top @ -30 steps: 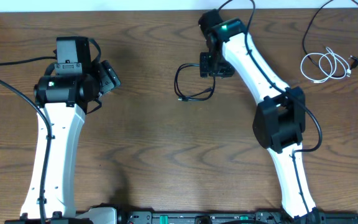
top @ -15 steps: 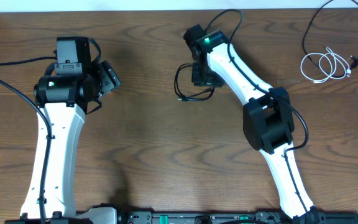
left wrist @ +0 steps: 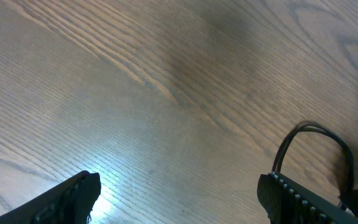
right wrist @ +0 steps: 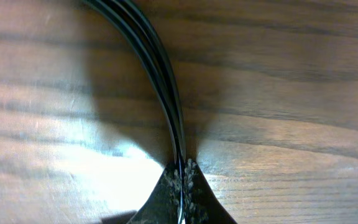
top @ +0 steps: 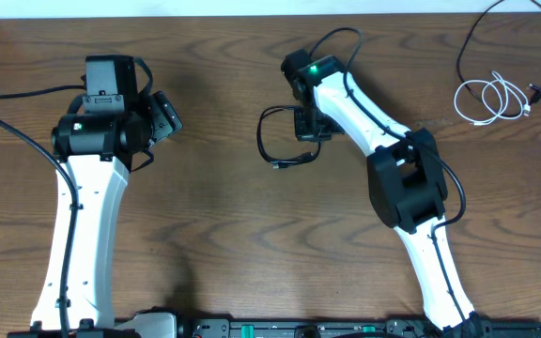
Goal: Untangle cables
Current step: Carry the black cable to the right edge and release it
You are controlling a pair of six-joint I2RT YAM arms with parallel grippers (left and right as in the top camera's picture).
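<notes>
Wide-spread left tool (left wrist: 178,198), tilted — right tool (right wrist: 180,185) pinched tight, pointing down

Smooth, softly shining wood-grain table (top: 214,207); glossy black cable (right wrist: 160,81); left arm (top: 78,225) shelled in smooth white plastic.

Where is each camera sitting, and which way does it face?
Overhead: above the table, facing straight down; both arms, left gripper, right gripper, black cable, white cable.
Left wrist: low over the table, facing the black cable; own open fingers at bottom.
Right wrist: close, facing down; shut fingertips pinch black cable.
Shared: black cable, all three.
</notes>
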